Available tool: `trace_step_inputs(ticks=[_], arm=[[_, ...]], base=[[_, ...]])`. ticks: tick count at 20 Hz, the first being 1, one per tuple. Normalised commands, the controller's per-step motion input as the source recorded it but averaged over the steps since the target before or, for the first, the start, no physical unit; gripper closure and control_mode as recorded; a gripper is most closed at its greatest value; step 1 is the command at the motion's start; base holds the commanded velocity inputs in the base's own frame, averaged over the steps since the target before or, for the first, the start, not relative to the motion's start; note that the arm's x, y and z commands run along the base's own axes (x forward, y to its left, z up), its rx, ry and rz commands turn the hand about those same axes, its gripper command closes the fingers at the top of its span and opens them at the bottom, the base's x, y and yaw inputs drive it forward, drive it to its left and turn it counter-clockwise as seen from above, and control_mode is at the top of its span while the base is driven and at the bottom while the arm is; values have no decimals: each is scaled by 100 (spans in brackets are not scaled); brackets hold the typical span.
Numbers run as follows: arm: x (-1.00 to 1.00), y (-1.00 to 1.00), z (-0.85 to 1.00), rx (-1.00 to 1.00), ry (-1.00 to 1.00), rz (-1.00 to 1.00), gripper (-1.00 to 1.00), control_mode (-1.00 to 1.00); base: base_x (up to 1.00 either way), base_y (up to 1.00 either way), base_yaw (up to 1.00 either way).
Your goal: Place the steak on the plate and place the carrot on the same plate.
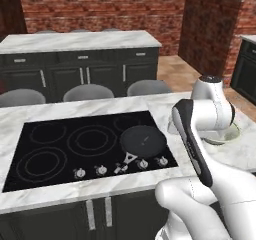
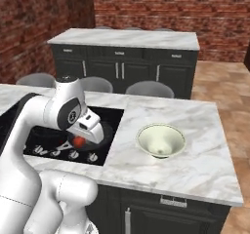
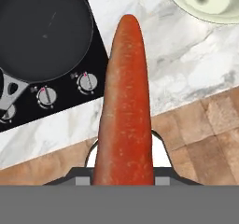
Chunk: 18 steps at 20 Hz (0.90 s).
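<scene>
The end effector (image 3: 122,174) is clamping on the carrot (image 3: 125,106), which is pointing away from the hand, w/ its tip over the marble bench (image 3: 177,64). It is hanging above the bench edge, between the black frying pan (image 3: 44,29) and the cream bowl (image 3: 205,1).

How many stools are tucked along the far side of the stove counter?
3, in a row behind the counter: one at the left, one in the middle, one at the right. More may be hidden.
</scene>
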Motion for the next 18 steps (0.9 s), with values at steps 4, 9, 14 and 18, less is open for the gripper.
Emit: trace_step_inputs(ticks=[4,9,14,18], arm=[[0,0,0,0,0,0,100,100],[0,0,0,0,0,0,100,100],[0,0,0,0,0,0,100,100],[0,0,0,0,0,0,100,100]], base=[[0,100,0],[0,100,0],[13,100,0],[65,96,5]])
